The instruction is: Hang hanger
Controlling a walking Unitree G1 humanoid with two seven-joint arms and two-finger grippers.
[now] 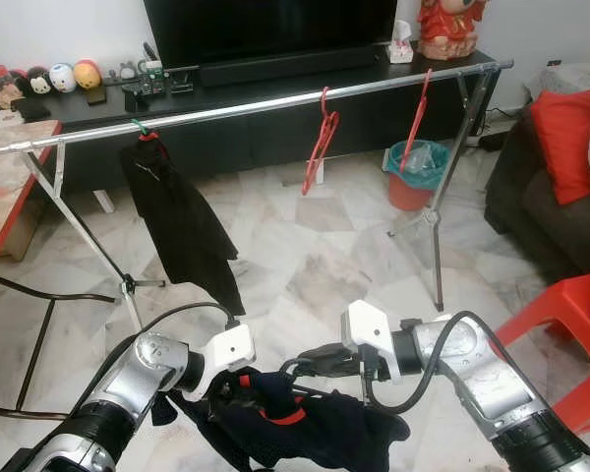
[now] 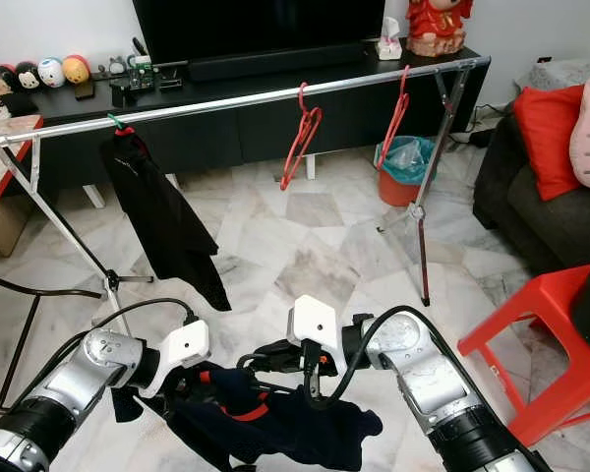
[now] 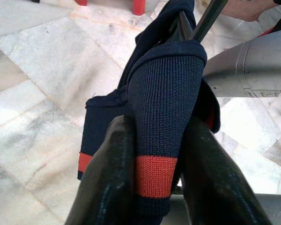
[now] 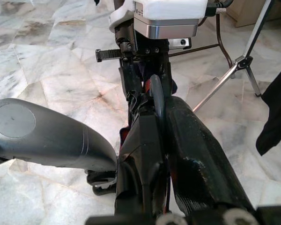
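The fingers (image 3: 114, 173) of the left gripper (image 1: 238, 391) are closed on a fold of the navy garment (image 1: 324, 428), pinching its knit collar with the red band between them, while the right gripper (image 1: 310, 362) has its fingers (image 4: 196, 164) pressed nearly together on the dark hanger (image 4: 155, 96) threaded in that garment. Both sit low in the centre of the eye views, the cloth drooping beneath them above the marble floor (image 1: 315, 265). Across the upper part of the frame runs the metal rail (image 1: 256, 106), carrying a black garment (image 1: 182, 226) at upper left and two empty red hangers (image 1: 321, 147) toward upper right.
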